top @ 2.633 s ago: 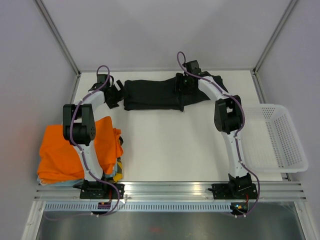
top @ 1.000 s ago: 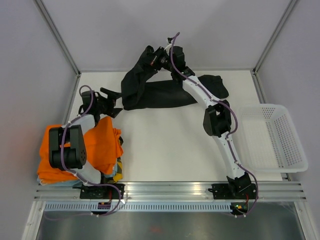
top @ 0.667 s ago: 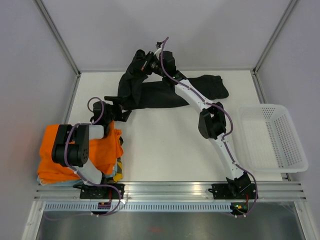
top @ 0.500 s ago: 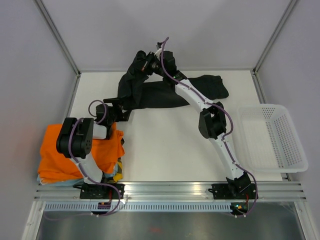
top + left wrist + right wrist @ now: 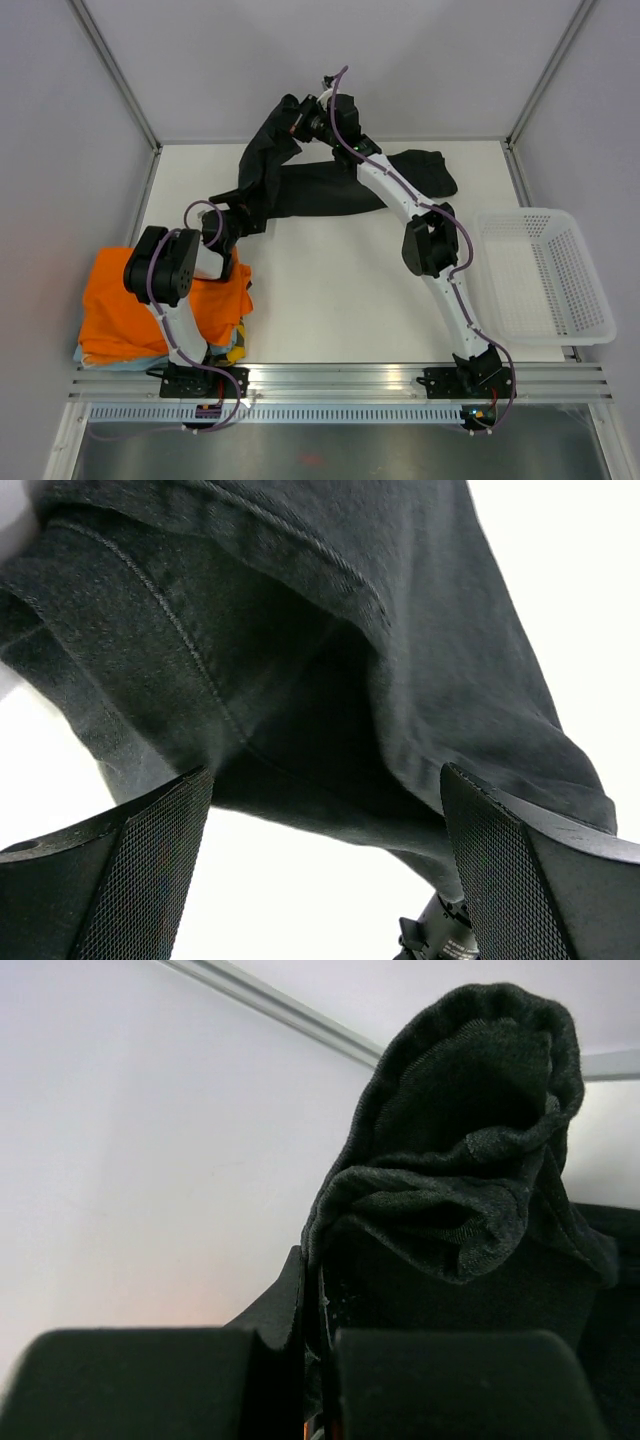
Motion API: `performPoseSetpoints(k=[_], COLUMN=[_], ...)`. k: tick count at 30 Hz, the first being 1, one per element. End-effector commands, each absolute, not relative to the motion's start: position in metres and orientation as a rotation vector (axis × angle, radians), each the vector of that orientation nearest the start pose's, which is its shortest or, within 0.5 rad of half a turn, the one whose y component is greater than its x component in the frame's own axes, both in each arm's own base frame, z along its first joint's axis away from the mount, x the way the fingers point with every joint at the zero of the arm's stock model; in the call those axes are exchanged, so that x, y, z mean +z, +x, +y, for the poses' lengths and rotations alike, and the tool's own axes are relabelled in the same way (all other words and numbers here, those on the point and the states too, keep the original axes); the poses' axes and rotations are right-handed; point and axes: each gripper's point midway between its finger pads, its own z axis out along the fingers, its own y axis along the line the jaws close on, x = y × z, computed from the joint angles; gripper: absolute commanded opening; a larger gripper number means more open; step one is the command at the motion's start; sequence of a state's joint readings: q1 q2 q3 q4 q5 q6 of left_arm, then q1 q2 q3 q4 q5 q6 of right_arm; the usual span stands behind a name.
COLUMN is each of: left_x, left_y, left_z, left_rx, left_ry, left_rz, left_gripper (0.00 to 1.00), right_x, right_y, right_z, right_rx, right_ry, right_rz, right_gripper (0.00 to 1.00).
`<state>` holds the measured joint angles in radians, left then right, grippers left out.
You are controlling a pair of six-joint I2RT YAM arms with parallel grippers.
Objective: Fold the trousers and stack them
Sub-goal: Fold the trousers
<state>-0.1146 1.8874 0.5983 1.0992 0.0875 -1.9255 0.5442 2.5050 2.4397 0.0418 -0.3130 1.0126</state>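
The black trousers (image 5: 320,190) lie across the back of the table, their right end (image 5: 425,170) flat on it. My right gripper (image 5: 298,115) is shut on a bunched fold of the trousers (image 5: 470,1140) and holds it up above the table's back edge, so a band of cloth hangs down to the left. In the right wrist view the jaws (image 5: 320,1360) pinch that cloth. My left gripper (image 5: 245,208) stands open at the hanging band's lower end. In the left wrist view the trousers (image 5: 330,660) fill the frame just beyond the mesh fingertips (image 5: 130,870), with white table between them.
A stack topped by a bright orange garment (image 5: 120,310) sits at the near left under my left arm. A white mesh basket (image 5: 545,275) stands at the right edge. Grey walls and metal posts close the table in, and a rail (image 5: 340,380) runs along the front.
My right gripper has raised one end of the trousers off the table and carried it left. My left gripper has tilted up and risen a little, by the hanging cloth, staying open.
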Motion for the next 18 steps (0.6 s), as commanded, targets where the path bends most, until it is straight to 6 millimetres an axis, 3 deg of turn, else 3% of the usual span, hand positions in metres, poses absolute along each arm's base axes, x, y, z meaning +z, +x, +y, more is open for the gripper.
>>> performPoseSetpoints(k=[1,4,11,15,18], left_x=[0.113,0.113,0.127,0.127,0.125], left_y=[0.454,0.445,0.437,0.445,0.458], left_z=[-0.117,-0.119,-0.137,-0.144,-0.138], left_rx=[-1.530,-1.523,-1.540,-1.539,-1.530], left_ry=[-1.582,-1.590,-1.540,-1.543,-1.563], left_rz=[1.280,1.292,1.325,1.314,1.225], left_gripper=[0.99,0.99,0.99,1.00,1.00], right_x=[0.386,0.388,0.388,0.387,0.384], right_y=[0.558,0.561,0.556,0.552,0.548], right_z=[0.407,0.397,0.399,0.400,0.401], right_rx=[1.433,1.421,1.447,1.457,1.474], right_ry=[0.104,0.106,0.078,0.062,0.053], right_rz=[1.582,1.581,1.594,1.608,1.623], right_gripper=[0.00,0.00,0.00,0.00,0.00])
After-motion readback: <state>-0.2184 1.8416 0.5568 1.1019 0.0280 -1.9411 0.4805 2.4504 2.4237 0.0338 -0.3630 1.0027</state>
